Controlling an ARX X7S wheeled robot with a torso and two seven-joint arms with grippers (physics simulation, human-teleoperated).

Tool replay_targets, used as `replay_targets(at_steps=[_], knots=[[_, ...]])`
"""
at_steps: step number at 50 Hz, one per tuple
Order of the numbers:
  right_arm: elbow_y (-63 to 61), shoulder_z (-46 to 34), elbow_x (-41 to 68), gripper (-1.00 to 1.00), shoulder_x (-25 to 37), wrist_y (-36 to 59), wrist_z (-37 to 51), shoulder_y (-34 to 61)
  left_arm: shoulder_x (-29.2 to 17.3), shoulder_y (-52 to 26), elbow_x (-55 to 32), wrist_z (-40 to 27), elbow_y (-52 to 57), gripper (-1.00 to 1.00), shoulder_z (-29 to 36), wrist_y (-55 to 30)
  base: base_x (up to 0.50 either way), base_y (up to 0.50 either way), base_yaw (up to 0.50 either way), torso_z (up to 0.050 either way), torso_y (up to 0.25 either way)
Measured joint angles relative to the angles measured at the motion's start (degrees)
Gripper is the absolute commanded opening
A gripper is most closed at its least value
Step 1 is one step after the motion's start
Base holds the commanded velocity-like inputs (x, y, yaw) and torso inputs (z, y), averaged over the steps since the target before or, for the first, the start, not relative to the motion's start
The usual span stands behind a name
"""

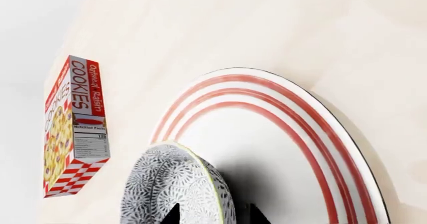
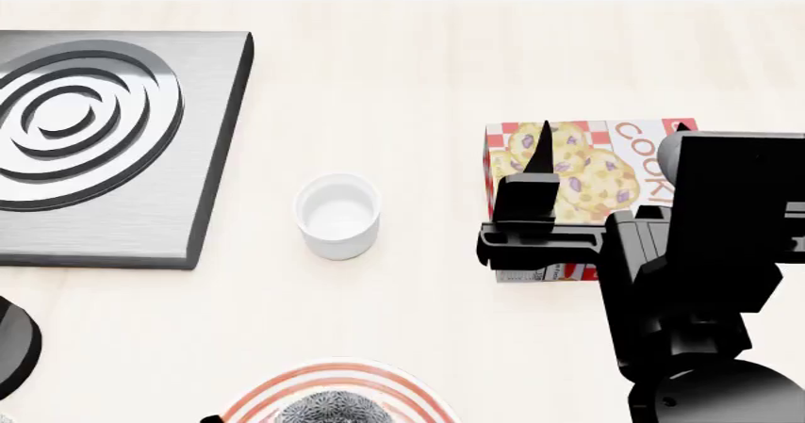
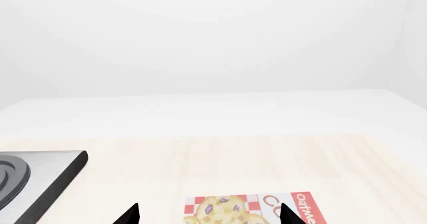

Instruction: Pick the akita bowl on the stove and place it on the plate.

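Head view is showing the akita bowl [image 2: 330, 410] sitting on the plate [image 2: 258, 397] at the near edge of the frame, well apart from the stove [image 2: 151, 206] lying bare at the far left of the tabletop [image 2: 416, 93]. A small white cup [image 2: 337, 215] is standing between the stove and a cookie box [image 2: 582, 173] that is lying flat under the right gripper [image 3: 208, 215], whose jaws are standing spread wide with nothing between them. Left wrist view is showing the left gripper [image 1: 212, 215] with its two dark tips straddling the bowl's rim, one on each side of the wall; whether the jaws are pressing on it I cannot tell.
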Motion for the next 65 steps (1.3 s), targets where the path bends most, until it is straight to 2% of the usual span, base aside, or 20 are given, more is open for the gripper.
replay_targets(at_steps=[22, 32, 54, 65], knots=[[0.1, -0.2, 0.4, 1.00, 0.3, -0.2, 0.3, 0.0, 0.5, 0.2, 0.0, -1.7, 0.4, 1.00, -1.2, -0.4, 0.00, 0.00, 0.00, 0.000, 0.000], [0.2, -0.3, 0.7, 1.00, 0.4, -0.3, 0.5, 0.0, 1.9, -0.9, -2.5, -1.7, 2.3, 1.00, -4.0, -2.5, 0.00, 0.00, 0.00, 0.000, 0.000], [0.2, -0.5, 1.2, 1.00, 0.6, -0.7, 0.8, 0.0, 9.6, -3.9, -10.1, -2.7, 6.8, 1.00, -12.7, -10.9, 0.00, 0.00, 0.00, 0.000, 0.000], [0.3, -0.7, 1.3, 1.00, 0.8, -0.9, 0.9, 0.0, 14.2, -4.5, -15.5, -3.9, 9.0, 1.00, -19.4, -16.9, 0.00, 0.00, 0.00, 0.000, 0.000]])
